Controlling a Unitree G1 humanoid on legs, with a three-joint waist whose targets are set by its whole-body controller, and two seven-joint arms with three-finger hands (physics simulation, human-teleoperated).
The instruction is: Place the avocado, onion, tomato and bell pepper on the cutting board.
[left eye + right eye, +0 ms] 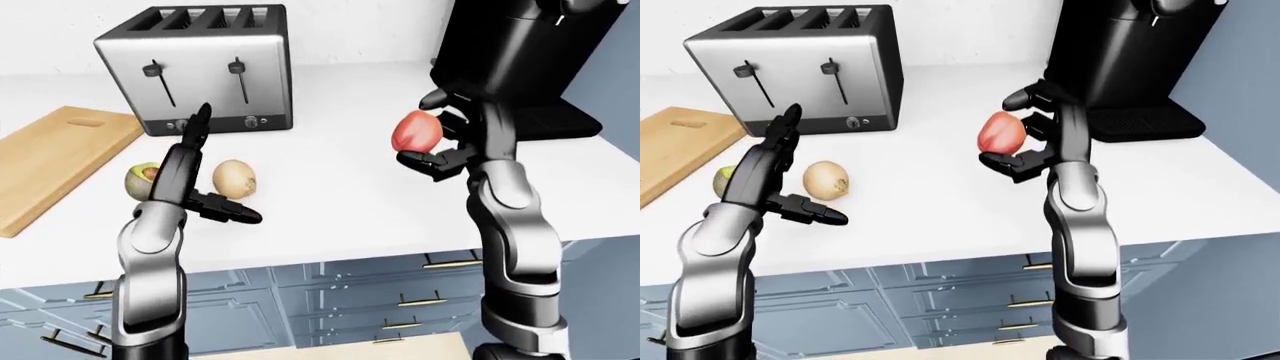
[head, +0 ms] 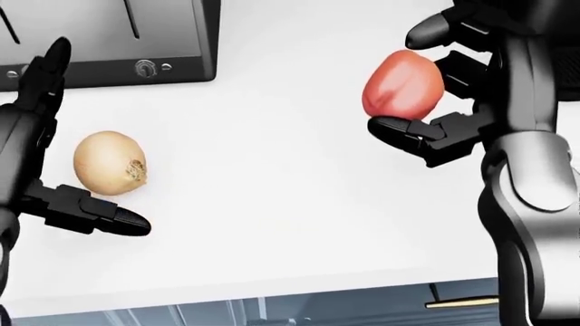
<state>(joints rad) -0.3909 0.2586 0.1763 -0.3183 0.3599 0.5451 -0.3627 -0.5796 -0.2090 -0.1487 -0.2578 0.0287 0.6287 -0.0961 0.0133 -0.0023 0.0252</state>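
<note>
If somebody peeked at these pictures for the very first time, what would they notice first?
Probably the red tomato, held up off the white counter in the robot's right hand, right of middle in the left-eye view. Next, the left hand spread open beside the onion, with the avocado half just to its left. The shiny toaster stands above them, the cutting board at far left.
</note>
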